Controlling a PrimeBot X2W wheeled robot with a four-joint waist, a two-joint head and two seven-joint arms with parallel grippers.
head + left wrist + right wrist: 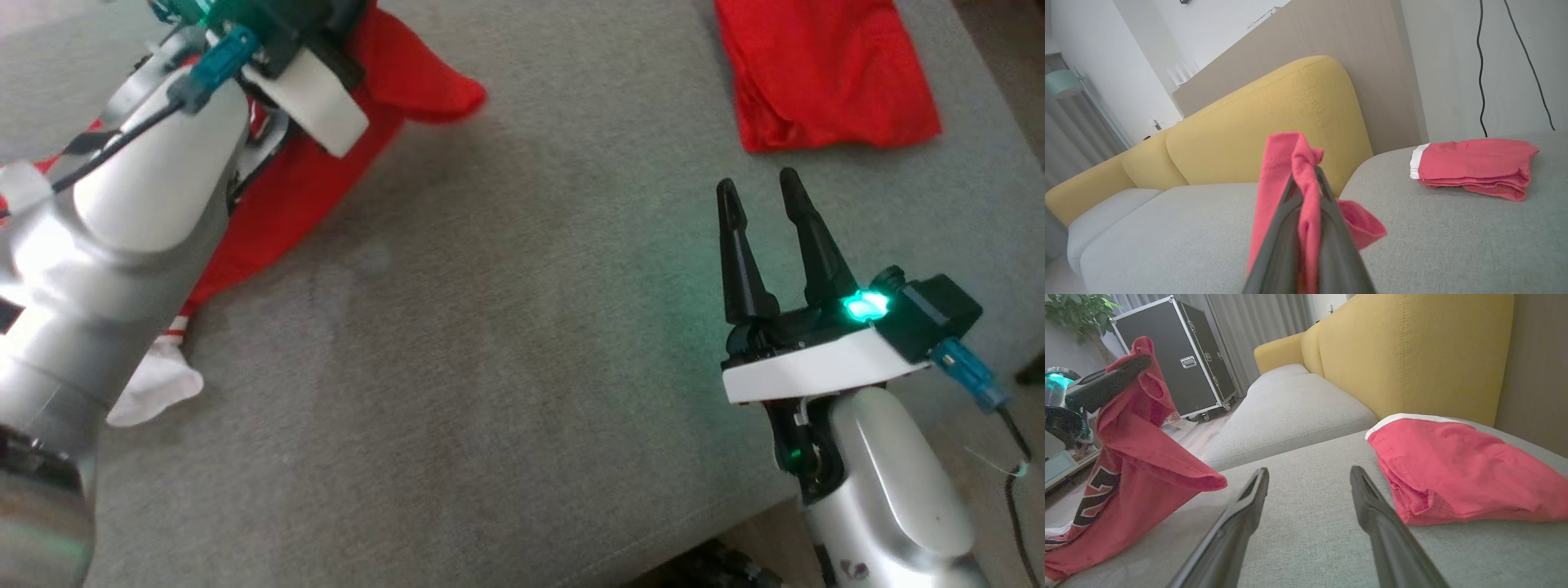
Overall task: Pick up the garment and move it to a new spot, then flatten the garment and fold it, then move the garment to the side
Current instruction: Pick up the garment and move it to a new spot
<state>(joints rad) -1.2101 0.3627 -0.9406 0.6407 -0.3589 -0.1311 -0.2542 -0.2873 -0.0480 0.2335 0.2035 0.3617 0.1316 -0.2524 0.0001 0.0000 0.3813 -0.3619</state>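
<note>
Over grey sofa seat (506, 327), left end effector (1306, 183) pinches red garment (1139, 457).

Red garment (1131, 465) (white trim), one end aloft, rest on cushion (1310, 490)

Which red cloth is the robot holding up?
The lettered red garment, pinched in the left gripper. The folded red garment lies untouched on the grey cushion.

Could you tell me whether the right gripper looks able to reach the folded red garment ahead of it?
Probably yes: the right gripper stands open, pointing toward the folded red garment, with bare grey cushion between them and nothing in the way.
</note>
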